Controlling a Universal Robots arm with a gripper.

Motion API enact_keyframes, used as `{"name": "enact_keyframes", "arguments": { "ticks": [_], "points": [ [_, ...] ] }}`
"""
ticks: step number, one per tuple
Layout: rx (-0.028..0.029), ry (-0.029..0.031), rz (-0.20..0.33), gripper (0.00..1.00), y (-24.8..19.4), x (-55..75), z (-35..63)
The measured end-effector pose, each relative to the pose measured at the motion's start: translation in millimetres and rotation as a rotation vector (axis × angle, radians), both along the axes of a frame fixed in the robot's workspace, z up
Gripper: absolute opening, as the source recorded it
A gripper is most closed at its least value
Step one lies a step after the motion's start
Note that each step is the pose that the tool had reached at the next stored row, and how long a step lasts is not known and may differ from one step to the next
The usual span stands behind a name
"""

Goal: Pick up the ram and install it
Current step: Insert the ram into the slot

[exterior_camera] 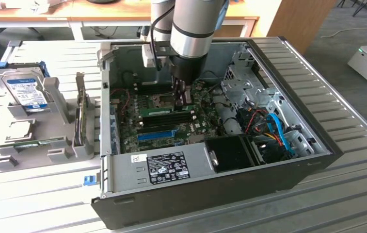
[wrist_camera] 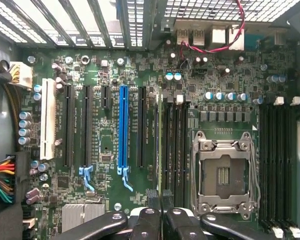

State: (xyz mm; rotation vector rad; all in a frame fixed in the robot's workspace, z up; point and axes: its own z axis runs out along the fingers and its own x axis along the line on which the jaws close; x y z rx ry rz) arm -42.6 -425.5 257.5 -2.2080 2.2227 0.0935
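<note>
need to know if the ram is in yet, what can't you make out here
- Whether the ram is seated: wrist view shows it edge-on; exterior view, the gripper covers part of it.
- Ram's near end: wrist view, behind the fingers.
- Hard drive label text: exterior view, too small.

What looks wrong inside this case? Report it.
Nothing spilled or broken. One oddity: the CPU socket on the motherboard is bare, no chip or cooler. The ram sits straight in the gripper, in line with the memory slots.

Arm (exterior_camera: 193,24) cut by ext. view's top edge; ram (wrist_camera: 160,145) edge-on, chips hidden.
</note>
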Motion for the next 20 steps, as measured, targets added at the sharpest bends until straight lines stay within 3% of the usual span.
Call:
{"name": "enact_keyframes", "arguments": {
  "ticks": [11,20],
  "points": [
    [0.0002,-0.0001,0.0,0.13,0.0,3.7,-0.9],
    [0.0001,-0.0001,0.0,0.13,0.0,3.8,-8.9]
  ]
}}
